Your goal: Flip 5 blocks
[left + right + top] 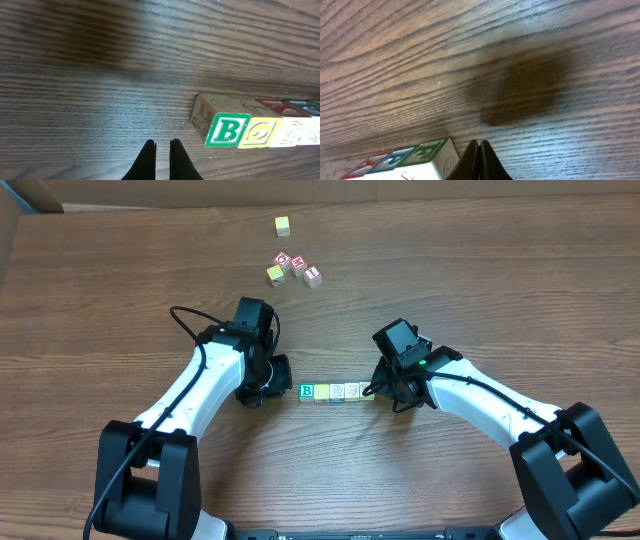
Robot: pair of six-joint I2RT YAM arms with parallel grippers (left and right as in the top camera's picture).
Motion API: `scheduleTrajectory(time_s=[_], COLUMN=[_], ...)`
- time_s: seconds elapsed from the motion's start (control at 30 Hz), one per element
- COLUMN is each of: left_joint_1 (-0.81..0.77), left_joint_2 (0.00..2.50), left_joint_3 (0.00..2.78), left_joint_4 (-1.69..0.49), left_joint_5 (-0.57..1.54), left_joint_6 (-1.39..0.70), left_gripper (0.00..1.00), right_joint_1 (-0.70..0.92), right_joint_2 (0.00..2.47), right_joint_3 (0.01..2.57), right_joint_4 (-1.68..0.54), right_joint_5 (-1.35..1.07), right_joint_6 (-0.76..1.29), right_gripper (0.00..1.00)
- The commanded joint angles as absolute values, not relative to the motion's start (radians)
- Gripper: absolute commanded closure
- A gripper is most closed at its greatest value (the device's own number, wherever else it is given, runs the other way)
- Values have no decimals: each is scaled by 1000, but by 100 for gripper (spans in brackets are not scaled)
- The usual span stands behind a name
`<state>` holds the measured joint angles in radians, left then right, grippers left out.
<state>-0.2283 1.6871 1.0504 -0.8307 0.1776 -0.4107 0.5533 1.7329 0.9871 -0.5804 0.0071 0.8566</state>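
Overhead: blocks (337, 392) sit in one straight row, faces touching, mid-table between the two arms. B block (307, 391) caps the left end with its green-bordered face up. Yellow block (322, 392) is next, then pale cream ones running right. The right end of the row is partly under the right arm, so I can't count it cleanly there.

Left wrist view shows square-edged wooden cubes with printed letters and line drawings on the faces. The B block's end face is bare pale wood with a small line figure.

Left gripper (162, 159) is just off the B end, not touching. Its black tapered fingers are closed with only a sliver between the tips, nothing in them. Right gripper (479, 161) is at the other end, tips pressed flat together and empty, just beside the last cube; contact unclear.

Table (480, 290) is dark brown wood grain, matte and heavily streaked. On the far side, three red-faced cubes (299, 267) cluster with a yellow cube (275, 274). A lone yellow cube (283, 225) sits further back. A tan panel (400, 188) runs along the table's far edge.
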Motion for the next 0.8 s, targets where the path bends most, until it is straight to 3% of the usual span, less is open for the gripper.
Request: scheduleTrajectory(time_s=[0.0,0.77], left_joint_1=[-230,-230], left_joint_2=[1695,1695], left_joint_3=[1029,956], left_joint_4=[-820,-680], left_joint_5=[192,204], left_joint_6=[-385,-408], left_gripper=[96,96], right_joint_1=[556,584], right_joint_2=[1732,1782], right_joint_3=[981,981], right_joint_4=[-580,-547], right_joint_5=[-6,-43], right_joint_6=[857,838], right_gripper=[96,96])
